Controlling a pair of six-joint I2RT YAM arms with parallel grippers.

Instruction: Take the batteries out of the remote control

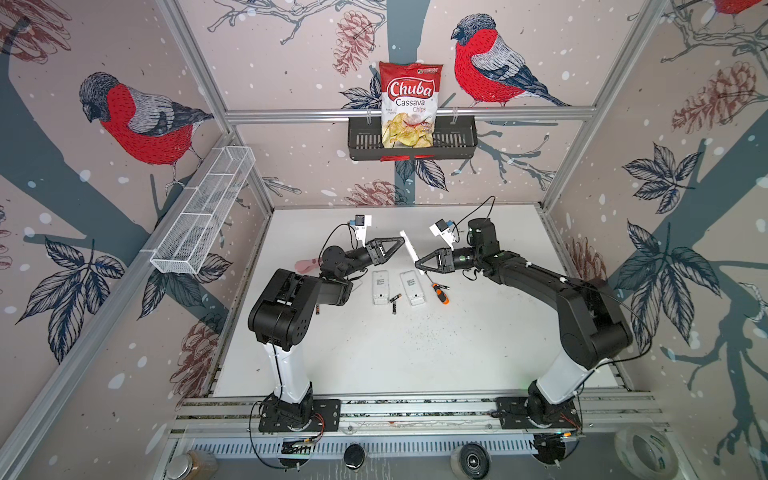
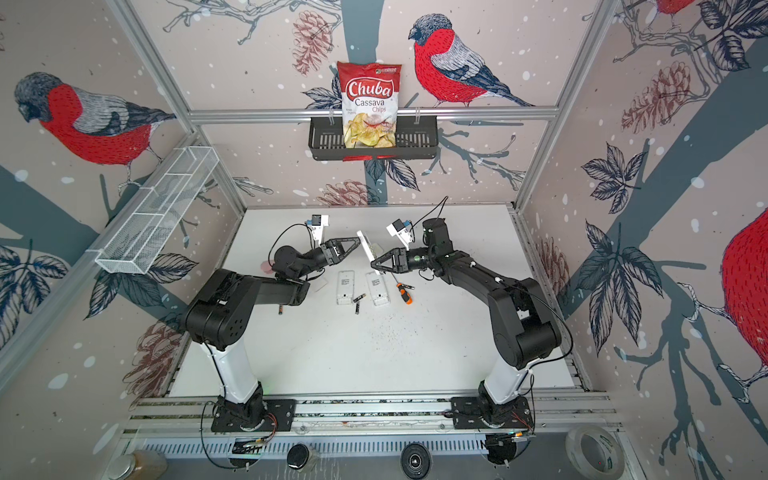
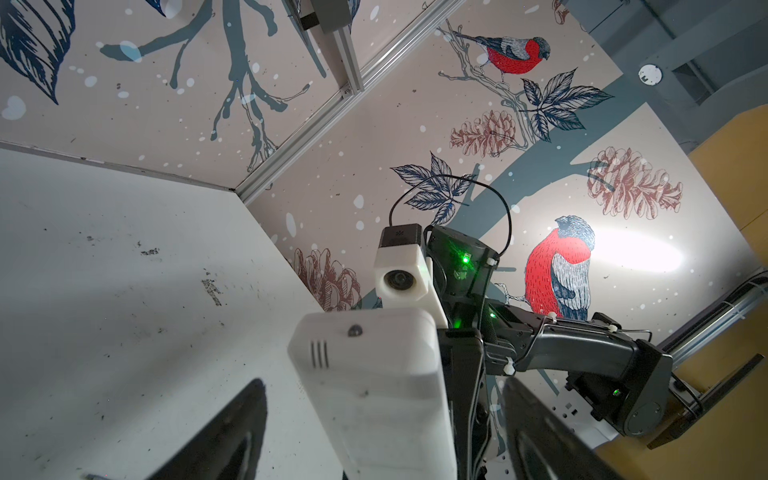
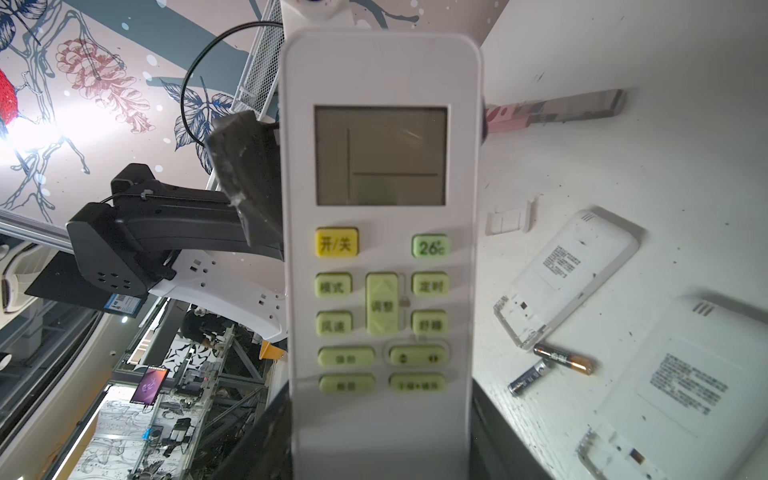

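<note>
Two batteries (image 4: 563,360) are found on the white table (image 1: 415,353), lying close together at an angle in the gap between two face-down remotes (image 1: 380,286). They are slim, smooth cylinders of dark colour, and a gold-coloured band is seen at the end of one. A third battery (image 1: 316,308) is seen further aside, near the elbow of the left arm.

The face-down remotes are flat slabs of white plastic with rounded corners and a printed label. At their near ends the compartments are uncovered and look hollow. A small white cover plate (image 4: 509,218) is seen on the table apart from them.

The held remote (image 4: 380,249) is raised over the table and is pinched at its lower end by the right gripper (image 1: 419,265). On its face a grey rectangular screen, one yellow button and pale green rubbery buttons are shown.

The left gripper (image 1: 400,241) is spread wide at the upper end of the held remote. Its fingers are seen on either side of the white body, but whether they touch it cannot be told.

A screwdriver (image 1: 439,293) with an orange and black handle is laid just beside one face-down remote. The table surface is matt and scuffed with dark specks.
</note>
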